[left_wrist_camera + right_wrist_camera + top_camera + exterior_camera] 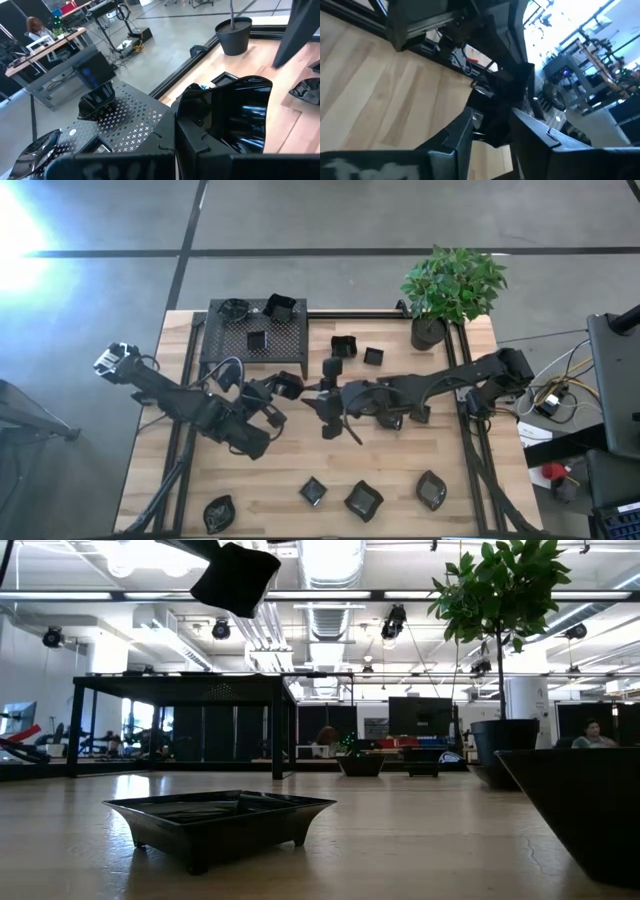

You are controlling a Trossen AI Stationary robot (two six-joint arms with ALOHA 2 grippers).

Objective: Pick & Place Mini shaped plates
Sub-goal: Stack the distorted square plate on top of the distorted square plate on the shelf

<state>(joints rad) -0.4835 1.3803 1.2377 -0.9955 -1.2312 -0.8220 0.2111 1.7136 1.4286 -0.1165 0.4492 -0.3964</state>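
One mini plate (pixel 240 117), glossy black, hangs in the air over the table's middle, also seen as the held plate (pixel 287 385) and high up as the held plate (pixel 235 578). My left gripper (pixel 280 392) is shut on it. My right gripper (pixel 308 394) comes from the table's right and is open. Its fingers (pixel 455 137) stand on either side of a dark shape (pixel 495 125). More plates lie along the near edge (pixel 363 500) and at the back (pixel 344 345). Others rest on the perforated stand (pixel 256 340). My left gripper pinches the plate by one wall near its rim (pixel 212 132), with a finger (pixel 192 137) against it. The fingers reach roughly level from the table's left. The plate stands tilted on edge, its hollow side showing, lifted clear of the table. My right gripper is close around the same plate, but I cannot tell whether it touches it.
The black perforated stand (pixel 215 350) occupies the back left and the potted plant (pixel 450 285) the back right. Black rails (pixel 470 440) run along the table's sides. Bare wood (pixel 300 450) lies between the grippers and the near row of plates.
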